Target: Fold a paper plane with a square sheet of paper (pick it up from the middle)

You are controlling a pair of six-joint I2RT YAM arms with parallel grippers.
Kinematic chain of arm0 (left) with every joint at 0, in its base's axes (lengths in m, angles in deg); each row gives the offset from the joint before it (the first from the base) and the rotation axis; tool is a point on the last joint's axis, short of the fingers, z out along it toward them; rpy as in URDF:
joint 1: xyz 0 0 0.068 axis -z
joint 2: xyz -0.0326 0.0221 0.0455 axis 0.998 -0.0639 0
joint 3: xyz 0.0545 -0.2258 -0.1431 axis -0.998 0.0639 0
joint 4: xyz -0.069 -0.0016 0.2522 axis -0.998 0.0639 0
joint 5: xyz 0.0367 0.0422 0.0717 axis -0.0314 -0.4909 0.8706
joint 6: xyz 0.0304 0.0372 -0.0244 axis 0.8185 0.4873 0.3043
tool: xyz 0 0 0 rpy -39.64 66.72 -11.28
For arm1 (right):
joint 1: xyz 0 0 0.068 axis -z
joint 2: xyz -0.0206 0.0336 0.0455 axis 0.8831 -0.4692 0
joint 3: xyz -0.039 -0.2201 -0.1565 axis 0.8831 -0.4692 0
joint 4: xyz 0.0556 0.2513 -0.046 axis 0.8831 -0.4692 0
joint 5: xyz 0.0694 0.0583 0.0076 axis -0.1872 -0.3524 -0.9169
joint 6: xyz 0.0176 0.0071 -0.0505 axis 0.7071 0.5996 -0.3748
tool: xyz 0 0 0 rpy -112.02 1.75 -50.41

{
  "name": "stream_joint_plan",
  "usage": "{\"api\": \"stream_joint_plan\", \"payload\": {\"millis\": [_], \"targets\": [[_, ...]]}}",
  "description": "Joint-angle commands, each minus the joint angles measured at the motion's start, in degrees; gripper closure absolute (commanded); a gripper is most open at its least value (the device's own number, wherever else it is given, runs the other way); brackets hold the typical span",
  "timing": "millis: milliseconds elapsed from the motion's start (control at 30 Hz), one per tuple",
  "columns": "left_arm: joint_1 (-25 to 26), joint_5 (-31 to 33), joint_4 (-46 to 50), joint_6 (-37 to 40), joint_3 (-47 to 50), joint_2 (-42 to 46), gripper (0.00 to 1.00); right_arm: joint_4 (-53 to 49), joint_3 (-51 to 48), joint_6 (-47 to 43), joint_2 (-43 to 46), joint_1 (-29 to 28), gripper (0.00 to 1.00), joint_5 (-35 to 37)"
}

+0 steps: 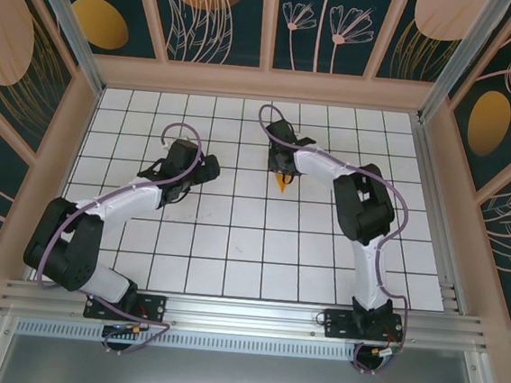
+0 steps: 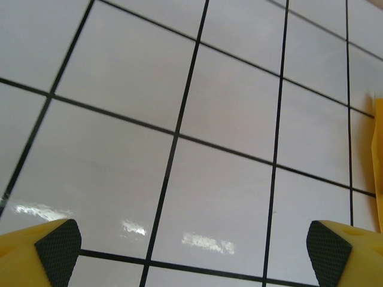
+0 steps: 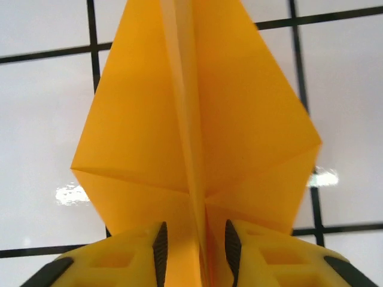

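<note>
Right gripper: jaws stand partly open, with a narrow gap. The dark pads face each other on either side of the raised centre fold of the paper plane. The fold rises between them, and a thin strip of orange paper shows on each side of it, so the pads do not appear pressed against it. Grip assessed as released, jaws straddling the fold. Beyond the fingertips the plane spreads out into two creased wings, one on each side of the jaw line, and narrows toward its far end. It lies on the white tiled table.

In the overhead view, the right gripper points down at the plane, whose orange tip projects just past the fingers on the near side.

Left gripper: jaws are spread fully wide, with one pad at each lower corner of its wrist view. Nothing is held or touched, and bare table tiles lie between and ahead of the fingers. A sliver of orange paper shows outside the right finger. From overhead, the left gripper sits well apart from the plane.
</note>
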Motion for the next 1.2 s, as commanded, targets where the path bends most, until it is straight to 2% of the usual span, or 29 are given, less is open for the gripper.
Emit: {"api": "stream_joint_plan", "payload": {"millis": [0, 200, 300, 400, 633, 800, 933, 1167], "targets": [[-0.4, 5.8, 0.8, 2.8, -2.9, 3.2, 0.01, -1.9, -0.1, -0.2, 10.3, 0.1, 0.54, 2.6], [-0.5, 14.0, -3.3, 9.0, -1.7, 7.4, 0.02, 2.6, -8.4, -1.0, 23.5, 1.3, 0.31, 8.5], [-1.4, 16.8, -7.7, 12.8, 1.0, 9.9, 0.02, 7.2, -15.2, -2.7, 30.4, 5.4, 0.20, 12.7], [-4.6, 17.5, -11.0, 13.8, 4.1, 11.7, 0.01, 12.6, -22.9, -3.6, 37.3, 9.4, 0.02, 14.9], [-10.1, 24.6, -19.8, 16.5, 13.5, 15.8, 0.02, 25.2, -40.4, -7.5, 48.3, 18.8, 0.01, 21.6], [-13.4, 30.8, -26.1, 19.1, 20.2, 18.6, 0.02, 39.3, -55.1, -10.3, 54.6, 25.8, 0.01, 20.1], [-16.1, 29.4, -34.2, 21.9, 24.7, 18.1, 0.02, 48.2, -63.5, -11.1, 56.0, 30.8, 0.01, 14.5], [-18.0, 24.0, -50.9, 30.1, 30.7, 12.5, 0.01, 62.0, -71.3, -17.0, 52.8, 33.7, 0.01, 6.9]]}}
